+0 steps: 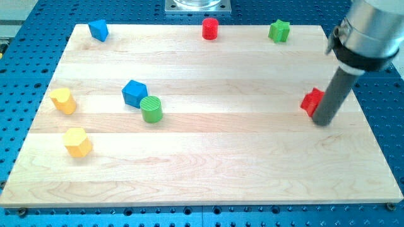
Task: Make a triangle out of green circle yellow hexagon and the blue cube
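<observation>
Table: a pale wooden table [202, 183] of glued planks is seen on a blue perforated base.
Containers: nothing that holds other things is shown.
Writing: no readable marks can be made out.
Arm: a grey cylinder leads down from the view's top right into a straight dark rod, set nearly upright.
My tip [322, 122]: it is planted at about 3 o'clock on the table, touching a red block [311, 101] on that block's 4 o'clock side.
Claw: none is fitted, so no state can be told.
Green circle [151, 109]: a ribbed green cylinder lies left of centre, touching the blue cube [134, 93] at its 5 o'clock.
Yellow hexagon [77, 142]: it is placed at about 8 o'clock of the green circle, near the left edge.
Others: a yellow block [63, 100] at 9 o'clock; along the top edge a blue block [98, 29], a red cylinder [209, 28] and a green star [279, 30].
Tip to task blocks: well apart.
</observation>
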Motion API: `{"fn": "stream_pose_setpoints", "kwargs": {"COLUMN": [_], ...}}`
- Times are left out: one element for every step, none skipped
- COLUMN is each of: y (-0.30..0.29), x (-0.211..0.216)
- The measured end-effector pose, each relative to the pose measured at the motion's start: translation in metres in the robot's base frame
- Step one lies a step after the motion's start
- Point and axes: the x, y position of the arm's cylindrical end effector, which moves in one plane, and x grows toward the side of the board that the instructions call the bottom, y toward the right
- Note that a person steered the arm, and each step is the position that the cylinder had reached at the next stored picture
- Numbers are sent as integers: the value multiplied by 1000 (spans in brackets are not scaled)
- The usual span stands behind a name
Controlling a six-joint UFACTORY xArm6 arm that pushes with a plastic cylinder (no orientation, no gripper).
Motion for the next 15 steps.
{"fn": "stream_pose_setpoints", "kwargs": {"y": [-4,-105,-144,-160,-239,-263,-326,-375,-403,-461,-463,-491,-492,-472,-442], "x": [-21,-35,-60,-81,-82,-108,-50,-2,4,30,32,45,49,60,65]}}
